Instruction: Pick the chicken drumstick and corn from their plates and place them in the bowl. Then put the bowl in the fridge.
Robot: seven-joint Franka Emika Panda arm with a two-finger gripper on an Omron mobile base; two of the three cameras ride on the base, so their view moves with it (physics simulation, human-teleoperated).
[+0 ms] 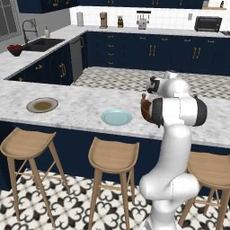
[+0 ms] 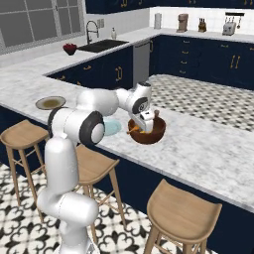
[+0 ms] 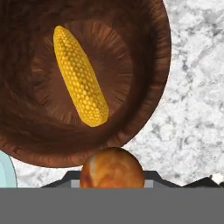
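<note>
The dark wooden bowl (image 3: 26,131) stands on the marble counter with the yellow corn (image 3: 80,75) lying in it. My gripper (image 3: 112,180) is shut on the orange-brown chicken drumstick (image 3: 112,168), which hangs just over the bowl's near rim. From the right base view, the gripper (image 2: 143,125) points down into the bowl (image 2: 154,134) and the drumstick (image 2: 133,130) juts out sideways. The light blue plate (image 1: 116,117) and the brownish plate (image 1: 42,105) lie bare to the left of the bowl (image 1: 144,109). The fridge is out of view.
Three wooden stools (image 1: 112,155) stand along the counter's near side. A sink (image 2: 99,45) with a red bowl (image 2: 70,48) beside it is on the far left counter. Small appliances (image 1: 207,23) line the back wall.
</note>
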